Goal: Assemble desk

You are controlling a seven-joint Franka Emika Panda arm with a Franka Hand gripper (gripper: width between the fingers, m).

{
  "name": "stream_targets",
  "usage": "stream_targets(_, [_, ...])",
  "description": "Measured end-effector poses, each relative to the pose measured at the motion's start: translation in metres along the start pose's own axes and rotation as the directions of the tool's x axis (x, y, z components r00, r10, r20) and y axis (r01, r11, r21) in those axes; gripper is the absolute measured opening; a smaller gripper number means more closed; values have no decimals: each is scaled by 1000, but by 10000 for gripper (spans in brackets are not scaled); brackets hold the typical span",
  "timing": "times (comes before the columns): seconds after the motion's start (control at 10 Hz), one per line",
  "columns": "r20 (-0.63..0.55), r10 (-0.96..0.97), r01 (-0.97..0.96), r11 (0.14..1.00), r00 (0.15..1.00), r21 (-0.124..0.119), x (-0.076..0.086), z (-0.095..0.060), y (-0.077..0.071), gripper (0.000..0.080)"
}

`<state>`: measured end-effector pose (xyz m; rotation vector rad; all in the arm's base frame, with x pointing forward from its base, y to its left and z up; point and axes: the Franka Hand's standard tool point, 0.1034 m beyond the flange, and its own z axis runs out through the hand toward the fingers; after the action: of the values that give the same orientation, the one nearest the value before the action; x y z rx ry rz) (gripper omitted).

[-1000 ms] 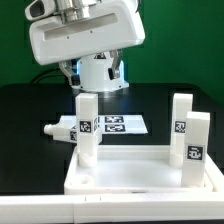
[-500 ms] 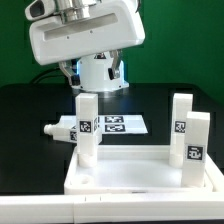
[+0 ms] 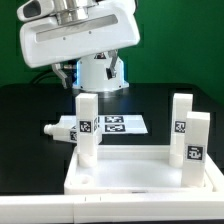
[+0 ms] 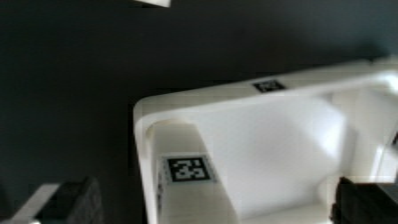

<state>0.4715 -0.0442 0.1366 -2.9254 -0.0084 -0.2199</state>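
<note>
From the exterior view, I see my arm's white housing (image 3: 78,38) hanging high over the black bench (image 3: 25,125), above and behind the desk parts, touching none of them. The white tray-like tabletop (image 3: 140,180) lies at the near edge of the bench, rim up, with three legs standing upright in it: one leg (image 3: 87,128) at the far corner on the exterior view's left, a second leg (image 3: 181,118) at the far corner on the exterior view's right, and a third leg (image 3: 197,140) just in front of that one (each shows a black-and-white tag). A fourth leg (image 3: 64,129) lies on its side on the bench, just beyond the tabletop on the exterior view's left, beside the marker board (image 3: 118,124). The hand's two spread fingers show below the housing in this view. In the wrist view, I look straight down on one corner of the tabletop (image 4: 267,120), its raised rim bright against the dark bench (image 4: 107,60), with the tagged side of a standing leg (image 4: 189,168) inside that corner. The hand (image 4: 210,205) has its two dark fingertips (image 4: 64,203) spread fully wide at either side of the picture, with nothing between them; it holds nothing.
</note>
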Motion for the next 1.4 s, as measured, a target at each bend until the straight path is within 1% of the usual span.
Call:
stream_targets(0.1, [-6, -114, 114, 993, 994, -14, -3, 2, 1, 649])
stream_targets(0.2, [-16, -173, 172, 984, 985, -45, -7, 4, 2, 649])
stream_targets(0.3, [-5, -249, 248, 968, 969, -41, -7, 3, 3, 649])
stream_targets(0.5, [5, -382, 382, 923, 924, -47, -7, 3, 5, 649])
stream_targets(0.6, [13, -488, 488, 871, 873, -53, -10, 3, 7, 649])
stream_targets(0.7, [24, -616, 616, 785, 787, -68, -22, 3, 12, 649])
stream_targets(0.8, [37, -623, 624, 780, 782, -56, -40, 8, 11, 649])
stream_targets(0.9, [42, -625, 626, 779, 780, -32, -49, 10, 7, 649])
stream_targets(1.0, [37, -662, 663, 748, 749, -41, -47, 8, 3, 649])
stream_targets(1.1, [43, -709, 710, 703, 704, -39, -46, 7, 2, 649])
stream_targets(1.3, [42, -692, 694, 719, 720, -41, -46, 7, 3, 649])
stream_targets(1.4, [52, -679, 680, 732, 733, -36, -50, 9, 3, 649])
